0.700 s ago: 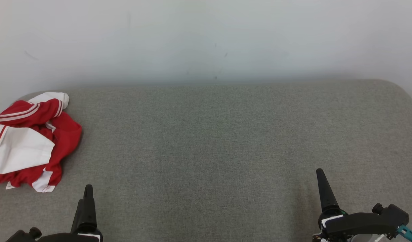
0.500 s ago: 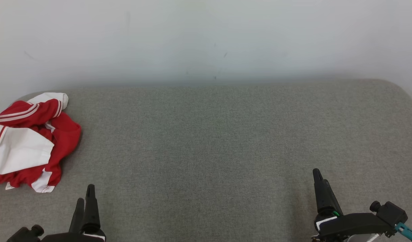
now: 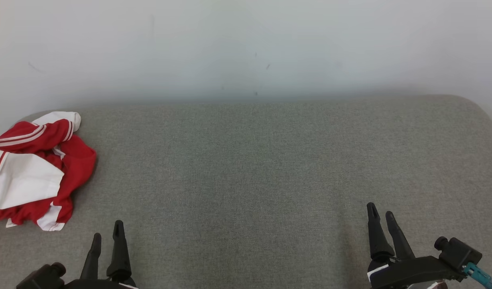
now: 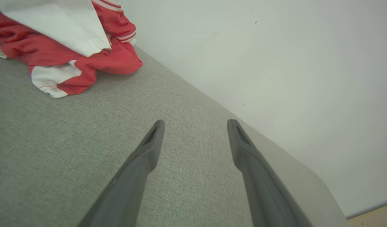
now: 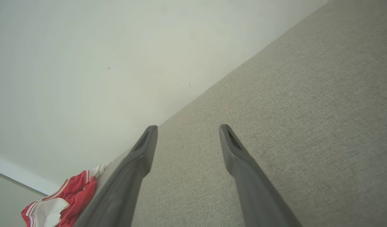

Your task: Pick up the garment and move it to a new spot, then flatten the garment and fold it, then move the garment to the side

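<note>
Grey woven fabric covers the desk [image 3: 246,168] in front of you, a broad padded top with rounded far corners that runs up to a plain pale wall [image 3: 246,48]. The garment [image 3: 33,172] lies at the far left of the desk, a crumpled red and white heap with thin white stripes along one red fold. Its left part is cut off by the edge of the head view. A white panel sits across its middle, and a small red and white flap points toward the near side. It rests on the fabric by itself, with nothing touching it.

Your left gripper [image 3: 107,228] is at the near left, just near and to the right of the garment, with bare fabric between them. Its jaws are spread, and the left wrist view shows only grey cloth in the gap. Your right gripper [image 3: 380,208] is at the near right, well apart from the garment, with most of the desk between them. Its jaws are spread too and hold nothing. In the right wrist view the garment is a small red patch far off at the desk's edge beside the wall.
</note>
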Controlling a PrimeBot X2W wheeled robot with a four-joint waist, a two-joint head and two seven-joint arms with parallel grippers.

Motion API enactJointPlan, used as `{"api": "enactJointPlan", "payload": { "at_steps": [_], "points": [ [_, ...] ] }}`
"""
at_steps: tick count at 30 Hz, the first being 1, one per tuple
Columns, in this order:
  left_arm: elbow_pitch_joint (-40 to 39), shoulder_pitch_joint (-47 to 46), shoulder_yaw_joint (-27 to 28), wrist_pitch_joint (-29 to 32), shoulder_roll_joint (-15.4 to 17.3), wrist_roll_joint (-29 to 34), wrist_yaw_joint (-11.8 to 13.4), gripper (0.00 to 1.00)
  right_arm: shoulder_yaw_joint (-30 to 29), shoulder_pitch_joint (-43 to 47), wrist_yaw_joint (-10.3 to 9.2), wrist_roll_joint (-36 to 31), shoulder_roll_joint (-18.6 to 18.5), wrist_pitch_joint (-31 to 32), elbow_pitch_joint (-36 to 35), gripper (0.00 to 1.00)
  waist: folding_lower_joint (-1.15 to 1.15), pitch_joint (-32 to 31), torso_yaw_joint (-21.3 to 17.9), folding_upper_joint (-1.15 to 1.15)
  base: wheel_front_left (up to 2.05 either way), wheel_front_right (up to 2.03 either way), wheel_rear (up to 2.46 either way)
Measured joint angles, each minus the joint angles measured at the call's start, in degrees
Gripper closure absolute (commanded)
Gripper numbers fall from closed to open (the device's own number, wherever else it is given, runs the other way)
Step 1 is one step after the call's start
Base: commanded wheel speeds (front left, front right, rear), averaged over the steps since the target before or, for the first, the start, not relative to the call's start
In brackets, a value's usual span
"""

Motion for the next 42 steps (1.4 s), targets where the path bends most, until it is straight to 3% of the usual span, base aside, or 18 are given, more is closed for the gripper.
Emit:
{"api": "enactJointPlan", "payload": {
  "at_steps": [15,42],
  "points": [
    [-0.8,0.2,-1.8,-2.4,1.1,10.2,0.2,0.0,0.3,0.3,0.0,-12.4,0.0,-2.5,-0.5,0.0,0.0,-0.1,-0.1,0.0,0.0,0.0,0.0],
    [-1.6,0.9,-2.4,-6.2,1.6,25.1,0.8,0.0,0.6,1.1,0.0,-28.9,0.1,-6.3,-1.9,0.0,0.0,0.3,-0.1,0.0,0.0,0.0,0.0]
  ]
}}
